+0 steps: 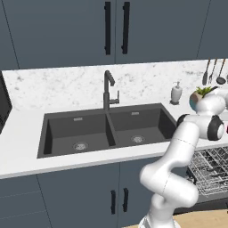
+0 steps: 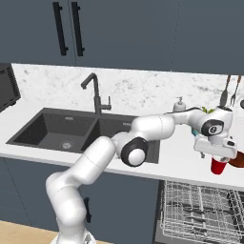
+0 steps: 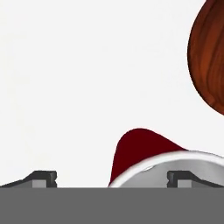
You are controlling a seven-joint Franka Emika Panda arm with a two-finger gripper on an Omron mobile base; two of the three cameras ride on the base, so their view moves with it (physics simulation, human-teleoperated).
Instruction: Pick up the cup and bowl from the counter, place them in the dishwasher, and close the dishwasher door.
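Open pincer straddles the red cup's rim, one finger (image 3: 183,177) inside and one outside. Cup stands upright on the counter (image 2: 181,159), near its front edge. Brown bowl (image 2: 237,161) sits on the counter just beside it. Below, the dishwasher rack (image 2: 202,209) is pulled out.

**Fixtures and clutter around the sink**

A dark tap (image 1: 107,90) is standing at the far edge of the double sink (image 1: 107,129), over the divider between its two basins. To the right, a white soap dispenser (image 1: 177,92) is sitting against the speckled backsplash (image 1: 58,84), with a potted plant (image 1: 199,96) just beside it. Utensils (image 1: 214,72) are hanging on the wall further right. Blue-grey cupboards (image 1: 67,31) with black bar handles (image 1: 116,27) are running overhead.
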